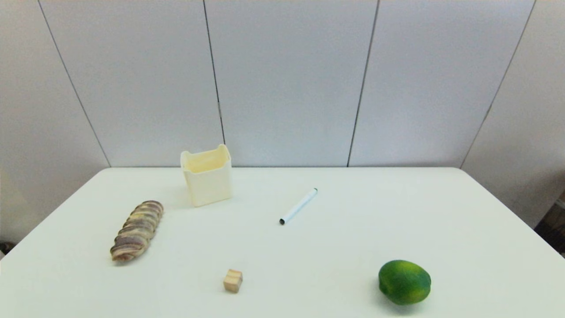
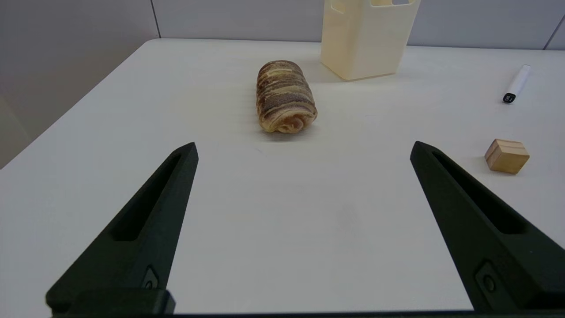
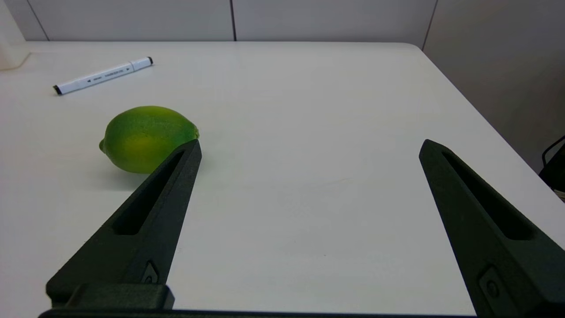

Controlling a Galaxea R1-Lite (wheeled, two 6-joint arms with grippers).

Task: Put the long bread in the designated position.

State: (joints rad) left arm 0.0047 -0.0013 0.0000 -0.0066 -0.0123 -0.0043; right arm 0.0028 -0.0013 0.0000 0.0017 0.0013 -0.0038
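So the left gripper [image 2: 304, 150] is spread wide with nothing in it, hanging low over the near-left table [image 1: 397, 198], lined up on the long bread [image 2: 285, 97] just beyond. Right gripper [image 3: 309, 148] is also wide open and empty, lime [image 3: 148, 138] beside one finger. Bread lies flat at the left, near a cream cup [image 1: 206, 176]; pen [image 1: 299, 206] mid-table, wooden cube [image 1: 232, 281] up front.

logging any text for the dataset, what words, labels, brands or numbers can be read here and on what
Nothing can be read for certain.
White marker pen: small dark print with arrow marks along the barrel, too small to read.
Marker's black end cap: a tiny light mark, illegible.
Long bread, cream square-sided cup, wooden cube, green citrus fruit: no text visible.
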